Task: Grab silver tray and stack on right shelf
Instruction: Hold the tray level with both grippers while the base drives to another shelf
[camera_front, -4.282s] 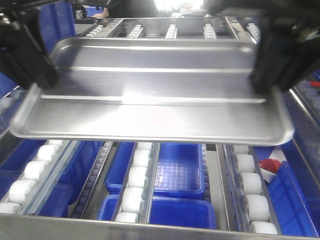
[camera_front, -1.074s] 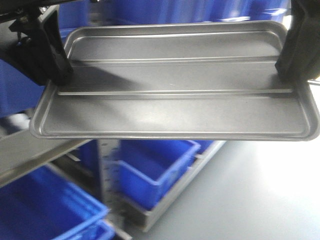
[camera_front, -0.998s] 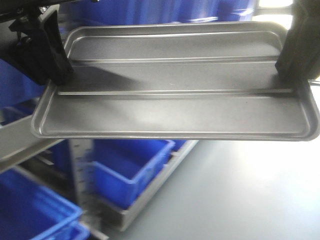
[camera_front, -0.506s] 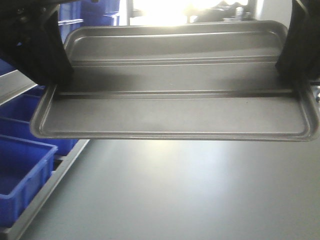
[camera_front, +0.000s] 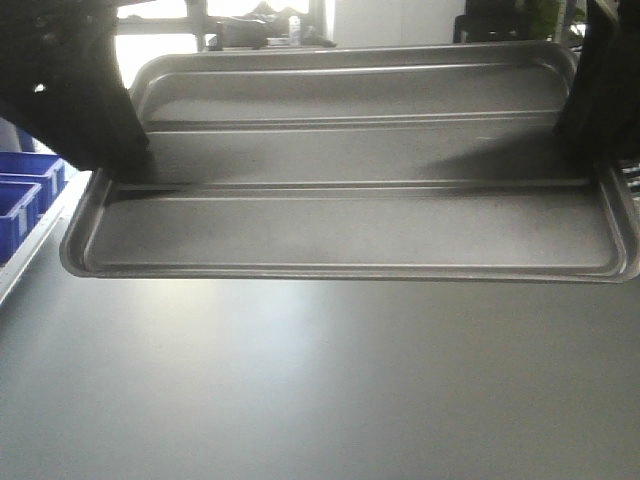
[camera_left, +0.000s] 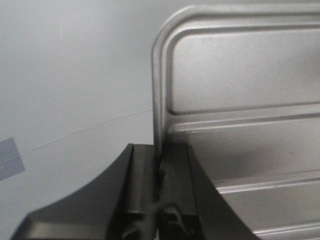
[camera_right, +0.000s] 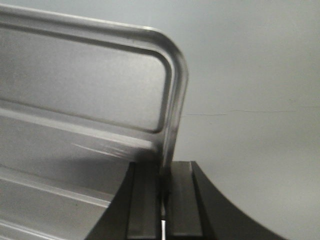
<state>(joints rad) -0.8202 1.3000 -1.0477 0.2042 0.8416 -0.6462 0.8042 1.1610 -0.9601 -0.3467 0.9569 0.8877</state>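
1. We hold the silver tray level in the air above a smooth matte grey floor. It is shallow dull-sheen metal with rounded corners, a raised rim and two long parallel ridges.
2. Left hand: flat black fingers are clamped on the tray's left short rim, one inside and one outside.
3. Right hand: same pinch on the right short rim.
4. Blue plastic bins sit at the left edge, and a hairline crack runs across the floor.

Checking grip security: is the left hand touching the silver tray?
Touching. The left wrist view shows the rim of the silver tray pinched inside the left hand, no gap visible.
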